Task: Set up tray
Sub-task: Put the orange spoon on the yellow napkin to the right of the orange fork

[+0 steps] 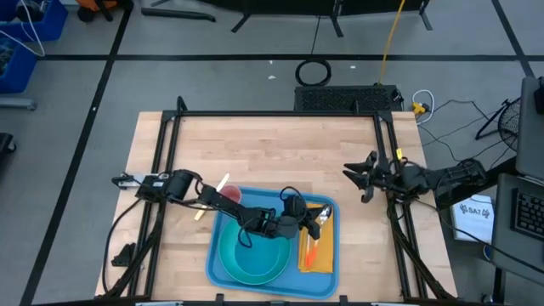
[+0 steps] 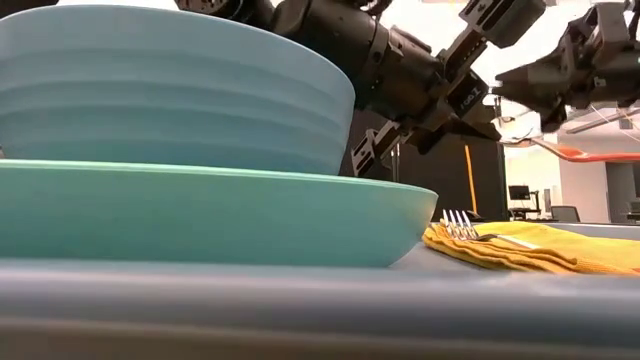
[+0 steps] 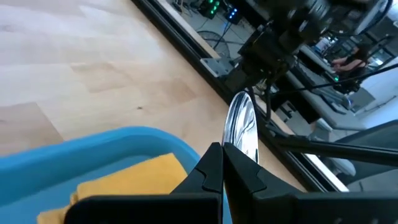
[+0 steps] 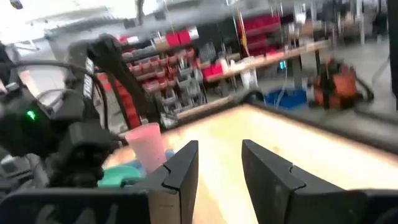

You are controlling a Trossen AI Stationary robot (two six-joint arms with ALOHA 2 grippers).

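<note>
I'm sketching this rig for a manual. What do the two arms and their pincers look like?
Both arms are dark, jointed and blocky. The left pincer has two black, wedge-shaped fingers with flat faces. The right pincer has the same black, angular fingers. Black cables trail from the left arm's base.

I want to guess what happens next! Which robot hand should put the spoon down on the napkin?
The right hand, probably, after it takes the spoon from the left. The left hand already pinches the spoon right above the yellow napkin in the tray. The right hand is open and empty, close by.
</note>
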